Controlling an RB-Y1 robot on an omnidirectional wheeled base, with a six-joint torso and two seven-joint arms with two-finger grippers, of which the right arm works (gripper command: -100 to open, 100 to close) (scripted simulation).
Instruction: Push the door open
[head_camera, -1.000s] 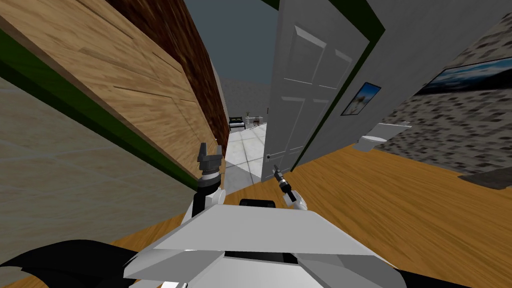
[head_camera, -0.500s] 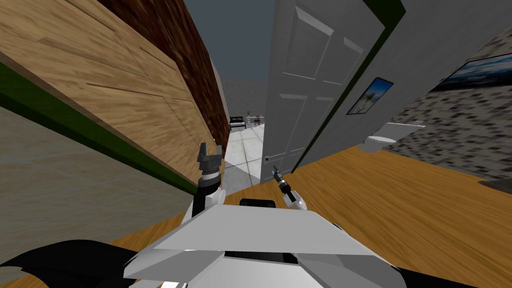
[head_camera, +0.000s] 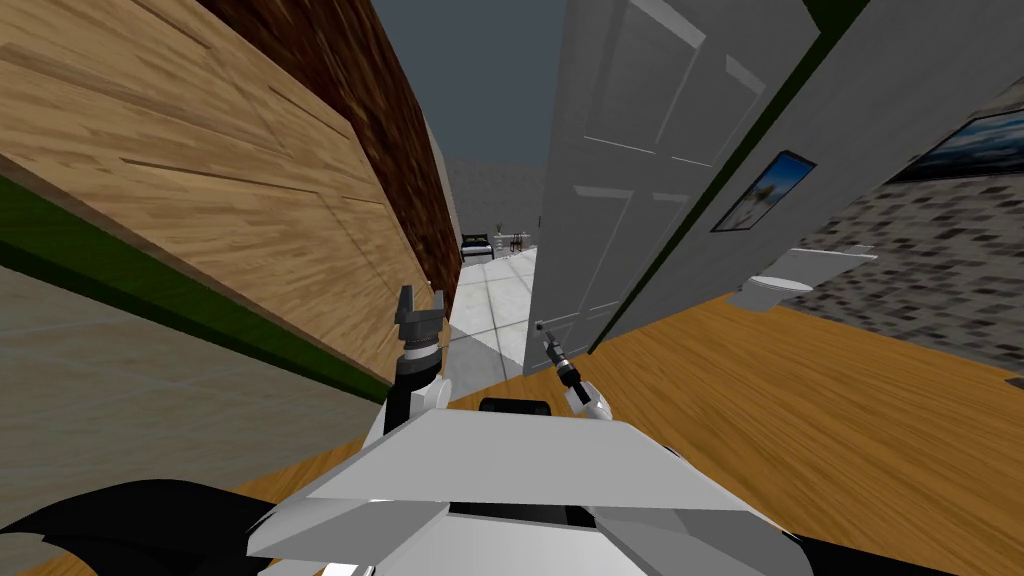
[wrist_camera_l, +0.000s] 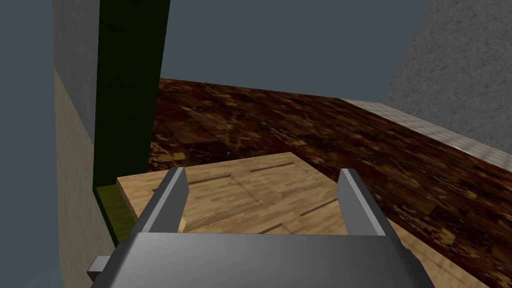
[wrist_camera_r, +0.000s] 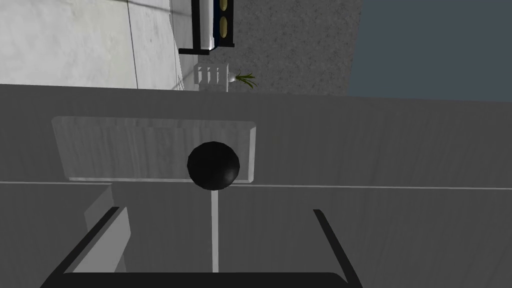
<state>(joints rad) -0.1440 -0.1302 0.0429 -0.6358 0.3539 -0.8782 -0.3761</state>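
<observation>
Grey panelled door (head_camera: 610, 200) stands ajar ahead-right of us, and our right gripper (head_camera: 549, 346), fingers apart, faces its dark knob (wrist_camera_r: 213, 166) without clasping it; left gripper (head_camera: 420, 300) hangs with fingers apart; we judge most of the push is yet undone.

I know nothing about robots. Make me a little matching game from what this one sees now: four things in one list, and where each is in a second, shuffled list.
Things:
1. black door knob
2. white toilet
3. wooden door
4. small framed picture

Places:
A. hanging on the plain grey wall
B. on the grey panelled door, straight ahead of the open right gripper
C. close by the open left gripper
D. standing on the wood-coloured floor

Pairs: 1-B, 2-D, 3-C, 4-A.
</observation>
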